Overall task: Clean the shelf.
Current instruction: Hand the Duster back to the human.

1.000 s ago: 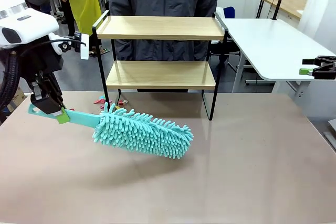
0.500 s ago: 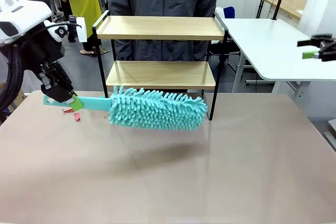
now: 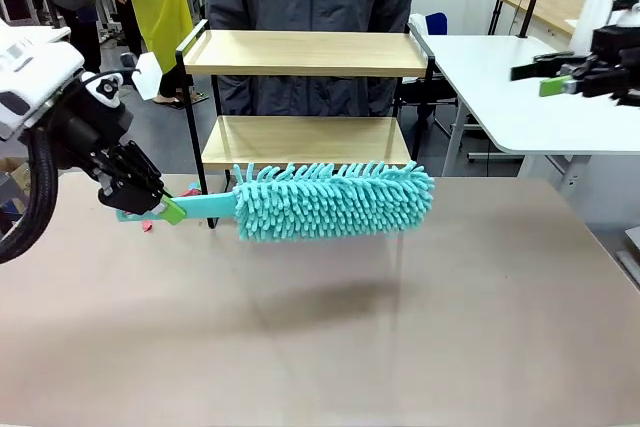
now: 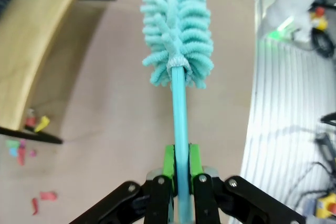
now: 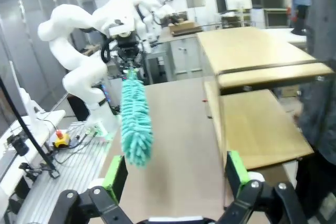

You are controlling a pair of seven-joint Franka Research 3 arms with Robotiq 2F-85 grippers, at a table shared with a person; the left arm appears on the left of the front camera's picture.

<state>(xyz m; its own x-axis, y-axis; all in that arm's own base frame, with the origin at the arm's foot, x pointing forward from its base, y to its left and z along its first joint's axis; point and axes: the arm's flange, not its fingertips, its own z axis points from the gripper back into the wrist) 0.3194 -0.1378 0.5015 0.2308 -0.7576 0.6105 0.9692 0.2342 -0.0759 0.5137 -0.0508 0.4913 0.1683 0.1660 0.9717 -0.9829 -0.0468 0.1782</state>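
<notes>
— Where is the shelf (image 3: 305,97)?
— At the desk's (image 3: 450,327) far edge.
— And the claws?
— Left claw (image 3: 168,209) clamps a teal duster's (image 3: 335,199) handle; right claw (image 3: 548,79) gapes wide, holding nothing.

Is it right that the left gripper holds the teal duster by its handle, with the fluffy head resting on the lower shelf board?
Not quite. The left gripper does hold the duster by its handle, but the head isn't resting on the lower board of the shelf. The left wrist view shows it in the air over the table, beside the board.
</notes>
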